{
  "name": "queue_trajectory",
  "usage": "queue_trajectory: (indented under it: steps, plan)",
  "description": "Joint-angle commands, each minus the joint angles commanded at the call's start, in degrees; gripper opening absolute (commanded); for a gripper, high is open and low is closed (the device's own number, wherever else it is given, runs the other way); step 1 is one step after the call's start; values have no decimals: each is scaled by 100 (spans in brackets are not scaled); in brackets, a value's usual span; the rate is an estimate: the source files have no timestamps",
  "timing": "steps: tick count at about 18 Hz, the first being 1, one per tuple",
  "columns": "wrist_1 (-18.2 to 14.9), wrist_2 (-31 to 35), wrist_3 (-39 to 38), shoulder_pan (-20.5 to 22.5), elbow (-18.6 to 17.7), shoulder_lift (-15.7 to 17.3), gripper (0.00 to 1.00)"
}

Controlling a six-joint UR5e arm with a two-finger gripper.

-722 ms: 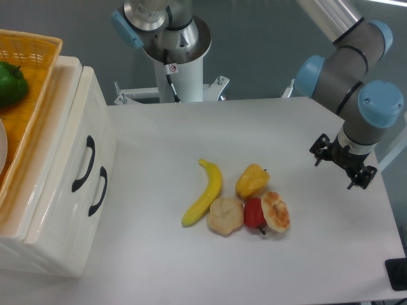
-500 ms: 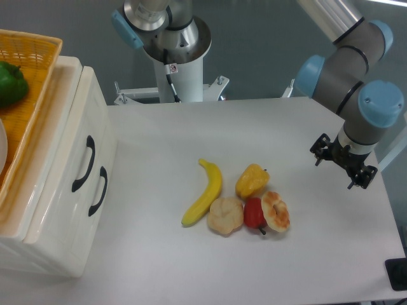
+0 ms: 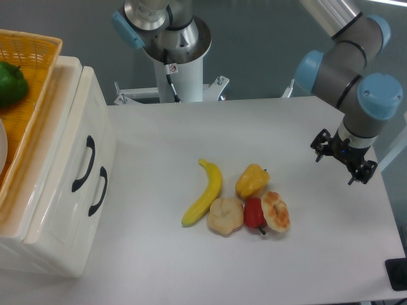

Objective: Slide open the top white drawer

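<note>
At the left edge an orange wicker basket (image 3: pixel 28 95) sits on the cabinet, holding a green pepper (image 3: pixel 11 82). The top white drawer (image 3: pixel 70 136) is shut, its black handle (image 3: pixel 83 164) facing the table (image 3: pixel 159 267). Mid-table lie a banana (image 3: pixel 205 192), yellow pepper (image 3: pixel 252 180) and bread roll (image 3: pixel 225 215). Far right, the hand (image 3: pixel 339 166) hovers open, empty.

We see a white surface (image 3: pixel 165 267). On it near the middle: a banana (image 3: pixel 205 192), a yellow pepper (image 3: pixel 252 180), a red pepper (image 3: pixel 254 213) and two bread rolls (image 3: pixel 226 215) (image 3: pixel 276 211), clustered and touching. A cream cabinet (image 3: pixel 60 184) sits at its left edge.
</note>
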Motion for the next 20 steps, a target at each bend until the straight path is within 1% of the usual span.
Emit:
queue_trajectory:
  steps: [2,3,5,7,8,9,10,12,13,14,15,20]
  plan:
    - [0,9,-131,-70,-79,18,100]
    - [0,-18,-323,-96,-132,53,100]
    - [0,-53,-754,-210,-150,114,100]
    - [0,-228,-922,-237,-150,220,100]
    - [35,-351,-958,-254,-176,246,100]
    - [140,-352,-967,-263,-159,247,100]
    - [158,-335,-1123,-281,-141,334,100]
    - [141,-343,-1737,-421,-193,466,100]
    - [123,-326,-1845,-465,-203,519,100]
    - [53,-317,-1907,-605,-211,580,100]
    - [-95,-308,-2012,-728,-220,615,100]
    - [-816,-325,-2802,-1080,-255,931,100]
